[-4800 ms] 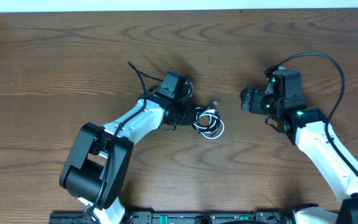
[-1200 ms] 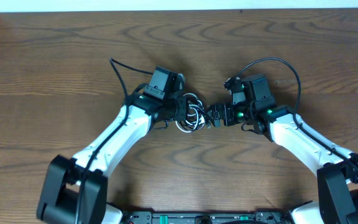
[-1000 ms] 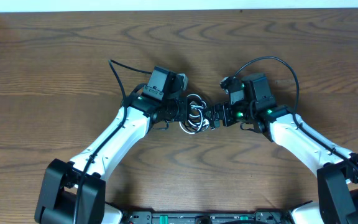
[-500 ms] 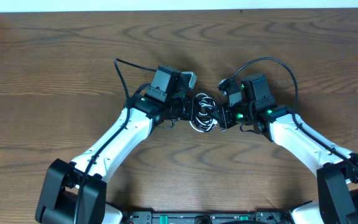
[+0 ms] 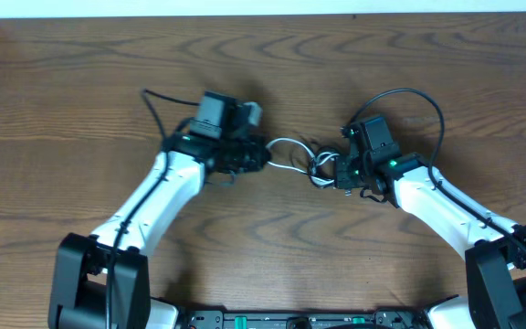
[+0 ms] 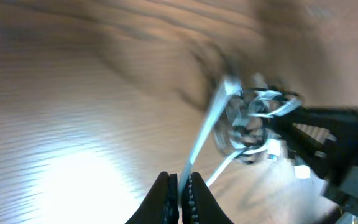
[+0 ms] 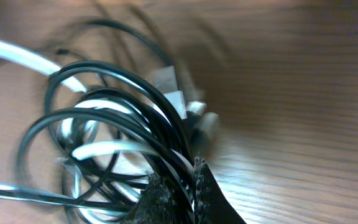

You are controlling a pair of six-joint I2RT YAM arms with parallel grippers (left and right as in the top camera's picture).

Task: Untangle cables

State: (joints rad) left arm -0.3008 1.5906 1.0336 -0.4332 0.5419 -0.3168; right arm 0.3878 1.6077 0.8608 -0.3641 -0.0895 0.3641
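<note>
The cables hang between my two grippers at the table's middle, a small knot of black and white loops. A white cord stretches out of the knot to my left gripper. In the left wrist view that gripper is shut on the white cord, with the knot beyond it. My right gripper is at the knot's right side. In the right wrist view it is shut on black loops, beside small metal plug ends.
The wooden table ends at a pale wall strip along the far side. Thick black arm wires arch over each wrist. A dark rail runs along the near edge.
My right gripper has shut on the black loops. My left arm has moved left with the white cord, and the knot has stretched out between the grippers.
</note>
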